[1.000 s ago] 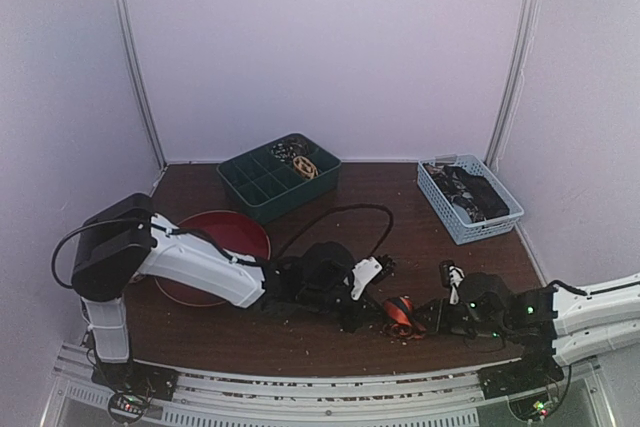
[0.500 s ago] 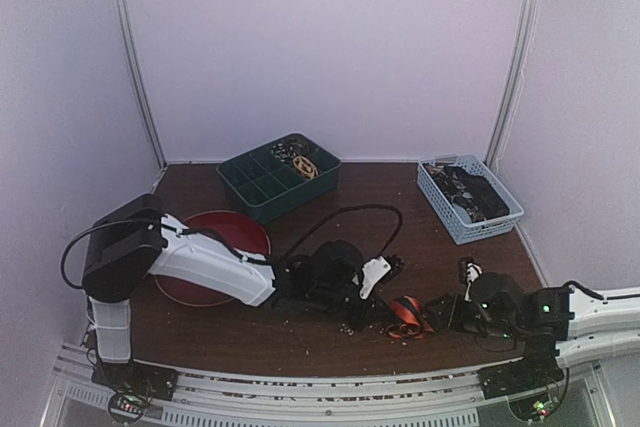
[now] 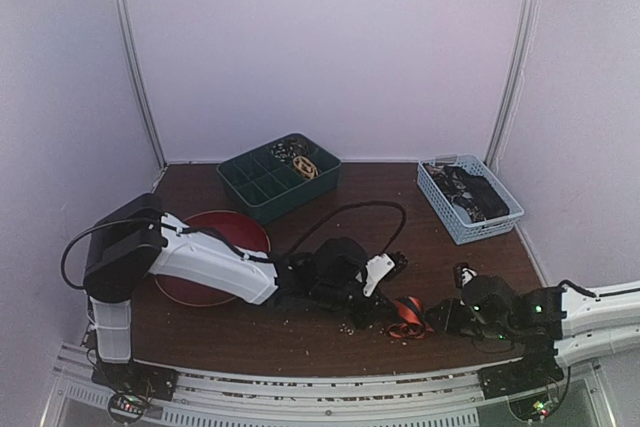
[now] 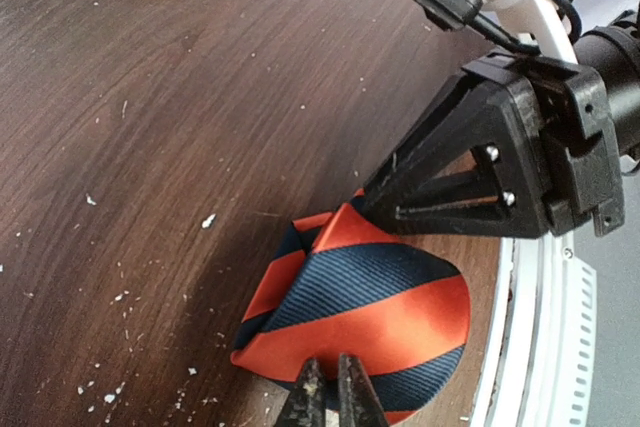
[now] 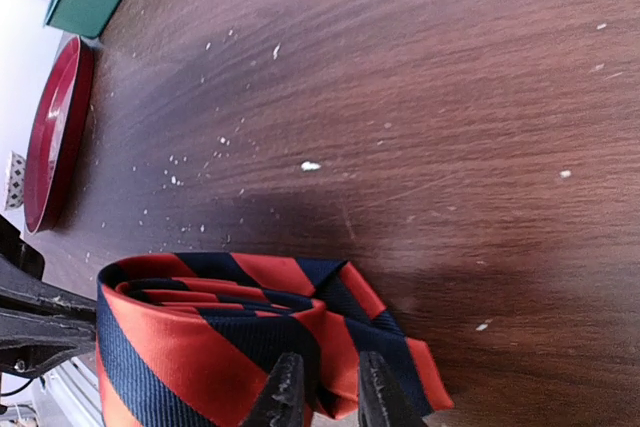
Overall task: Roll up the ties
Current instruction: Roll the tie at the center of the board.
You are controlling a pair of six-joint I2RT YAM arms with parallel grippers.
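Fingertips of left gripper are pinched on striped tie, half-coiled at front edge of table. Opposite fold is straddled by right gripper, slightly parted; grip cannot be told. Both arms equally near.

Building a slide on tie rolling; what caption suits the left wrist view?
Left gripper pinches the near edge of the folded striped tie while the right gripper sits at its pointed tip.

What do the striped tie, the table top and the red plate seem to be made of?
The striped tie: woven fabric, slight sheen; fine ribbing shows in the stripes. The table top: dark wood or wood-look laminate, judging from its grain lines. The red plate: perhaps plastic or lacquer; smooth, fairly glossy surface.
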